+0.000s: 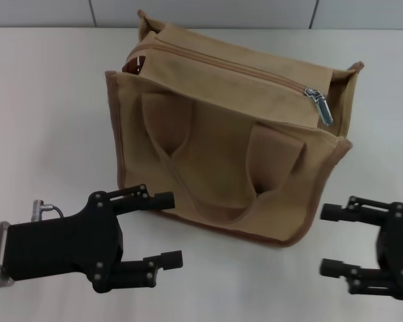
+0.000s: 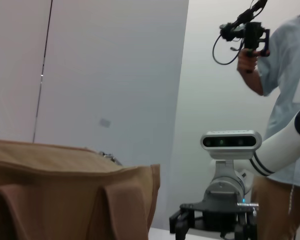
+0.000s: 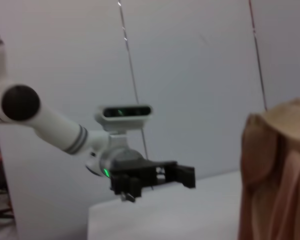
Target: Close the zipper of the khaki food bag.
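The khaki food bag [image 1: 221, 147] stands on the white table, its one wide handle loop hanging down its near side. The zipper [image 1: 235, 67] runs along its top, with the silver slider and pull tab [image 1: 320, 104] at the right end; a small gap shows at the left end. My left gripper [image 1: 164, 229] is open and empty, low in front of the bag's left corner. My right gripper [image 1: 330, 239] is open and empty, just right of the bag's front right corner. The bag also shows in the left wrist view [image 2: 65, 195] and in the right wrist view [image 3: 277, 175].
The white table [image 1: 47, 121] reaches a pale wall behind the bag. In the left wrist view a person [image 2: 285, 100] holding a camera rig stands beyond my right gripper [image 2: 215, 222]. The right wrist view shows my left gripper [image 3: 155, 180].
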Tool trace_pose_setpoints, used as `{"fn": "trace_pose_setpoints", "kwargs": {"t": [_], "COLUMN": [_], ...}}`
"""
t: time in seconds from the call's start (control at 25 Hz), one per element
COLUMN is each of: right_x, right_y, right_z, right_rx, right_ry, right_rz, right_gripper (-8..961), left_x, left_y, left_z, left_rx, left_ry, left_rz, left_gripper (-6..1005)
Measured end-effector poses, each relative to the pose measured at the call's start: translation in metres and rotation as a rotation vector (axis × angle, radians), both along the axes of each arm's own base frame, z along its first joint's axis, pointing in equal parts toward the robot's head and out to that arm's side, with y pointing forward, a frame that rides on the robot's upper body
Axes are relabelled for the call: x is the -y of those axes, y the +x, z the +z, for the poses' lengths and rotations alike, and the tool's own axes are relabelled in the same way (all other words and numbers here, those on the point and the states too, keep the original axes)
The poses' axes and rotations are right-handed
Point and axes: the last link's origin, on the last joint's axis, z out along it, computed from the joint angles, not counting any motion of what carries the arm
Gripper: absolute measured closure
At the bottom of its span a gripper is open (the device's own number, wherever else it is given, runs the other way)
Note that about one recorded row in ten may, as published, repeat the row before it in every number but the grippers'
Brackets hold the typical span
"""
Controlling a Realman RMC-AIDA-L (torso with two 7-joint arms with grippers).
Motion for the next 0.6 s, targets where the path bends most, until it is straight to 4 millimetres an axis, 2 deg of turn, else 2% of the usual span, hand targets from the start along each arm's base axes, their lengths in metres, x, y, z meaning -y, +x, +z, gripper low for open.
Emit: {"fn": "trace_pose_setpoints", "kwargs": {"t": [0.08,0.28,0.6], "right_x": [-0.001,-0.002,-0.003], "right_y": [0.002,-0.002,0.0], "right_z": [-0.014,-0.031,-0.037], "right_rx": [0.023,0.045,0.072], "right_ry": [-0.005,-0.057,-0.062], "right_rz": [-0.003,0.007,0.008], "right_gripper": [201,201,201], "left_x": [0.001,0.003,0.007], "left_y": [-0.001,-0.001,-0.003], "left_z": [-0.002,-0.007,-0.009], "left_rx": [0.0,0.007,0.01], "left_ry": [0.008,0.014,0.01], "left_rz": [-0.002,-0.002,0.013], "left_gripper": [229,229,229]}}
